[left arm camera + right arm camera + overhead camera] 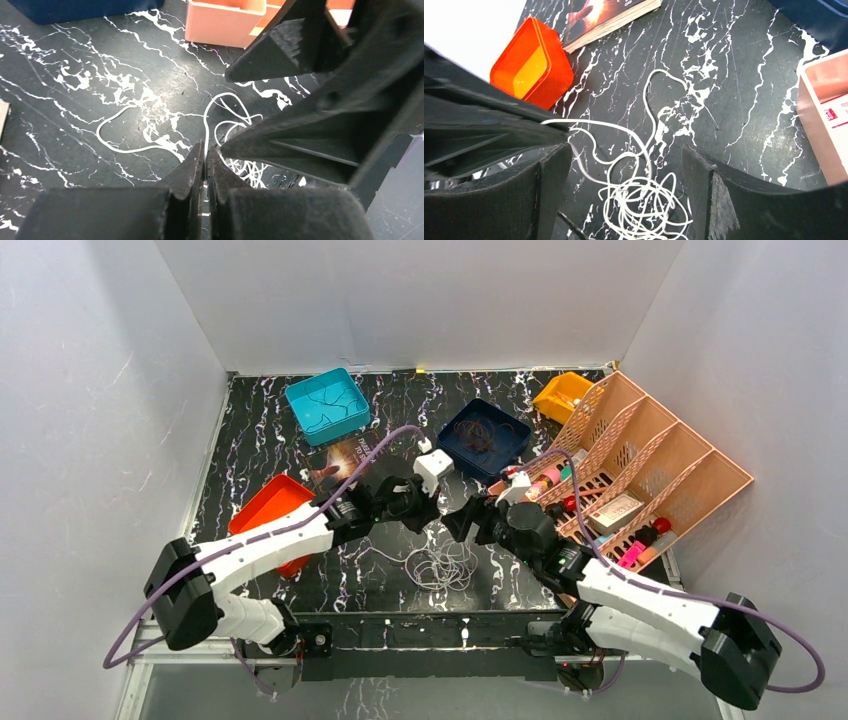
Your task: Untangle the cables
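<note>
Little writing can be read in any view. The book (606, 15) on the desk shows a cover picture and some title lettering. The white label (835, 114) in the pink organizer (650, 465) carries red print too small to make out.

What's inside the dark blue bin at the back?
A loose tangle of thin dark wires lies on the floor of the dark blue bin. Anything beneath the tangle is covered.

Lighting was bright and even from overhead, with only soft shadows on the table (260, 430). The walls (100, 390) looked a bit washed out. In the wrist views the left gripper (205, 152) and right gripper (624, 150) were blurry up close, the cables (639, 200) were sharp, and the top-left corner of the right wrist view was blown out white.
</note>
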